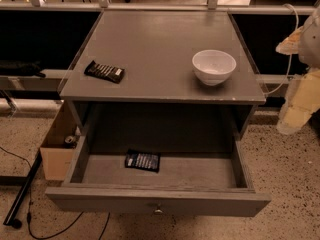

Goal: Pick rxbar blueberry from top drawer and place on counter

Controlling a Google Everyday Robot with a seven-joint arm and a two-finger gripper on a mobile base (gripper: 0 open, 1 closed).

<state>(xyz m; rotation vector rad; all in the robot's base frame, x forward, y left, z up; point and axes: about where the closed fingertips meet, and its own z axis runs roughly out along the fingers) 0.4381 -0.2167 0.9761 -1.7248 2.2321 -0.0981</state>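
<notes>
The top drawer (pixel 75 166) is pulled wide open below the counter (pixel 150 49), its knob (pixel 158 210) at the front centre. The rxbar blueberry (pixel 142 160), a dark navy wrapper with white print, lies flat on the drawer floor, left of the middle and near the back. My gripper (pixel 299 101) hangs with the pale arm at the right edge of the view, beside the counter's right side, far from the bar and above floor level. It holds nothing that I can see.
A white bowl (pixel 214 66) stands on the counter at the right front. A black-brown bar with a white end patch (pixel 104 71) lies at the counter's left front. A cardboard box (pixel 57 154) and cables (pixel 20 204) are on the floor at the left.
</notes>
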